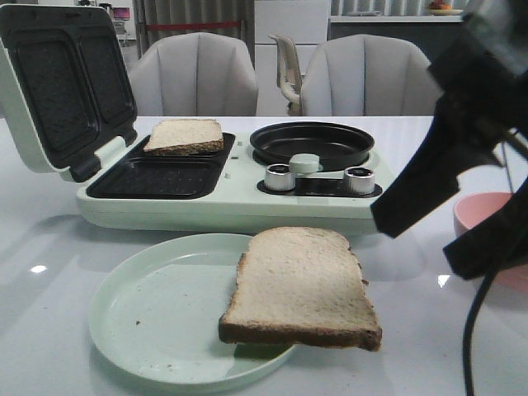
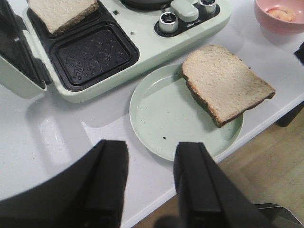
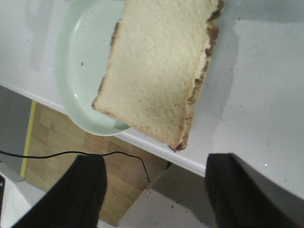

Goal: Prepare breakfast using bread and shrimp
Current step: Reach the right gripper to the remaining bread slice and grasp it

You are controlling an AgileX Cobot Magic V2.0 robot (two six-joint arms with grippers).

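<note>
Ahead of you, one bread slice [image 1: 301, 286] overhangs the right rim of the green plate [image 1: 148, 322]; a second slice [image 1: 185, 135] sits in the sandwich maker [image 1: 231, 194]. Your left gripper [image 2: 151, 183] hangs released, holding nothing, and the shrimp [image 2: 282, 14] lies in the pink bowl [image 2: 266, 19]. Your right gripper [image 3: 154, 183] gapes empty near the plate's bread

White table set with a breakfast maker, a plate and a bowl.

The glossy white table [image 1: 49, 330] carries a pale green breakfast maker [image 1: 231, 194] toward the back, its lid standing open on the left. Just in front of it lies a round pale green plate [image 1: 157, 322], near the table's front edge, and a slice of bread [image 1: 301, 285] on it overhangs the plate's right rim. A pink bowl [image 1: 483, 216] stands on the table at the right.
</note>
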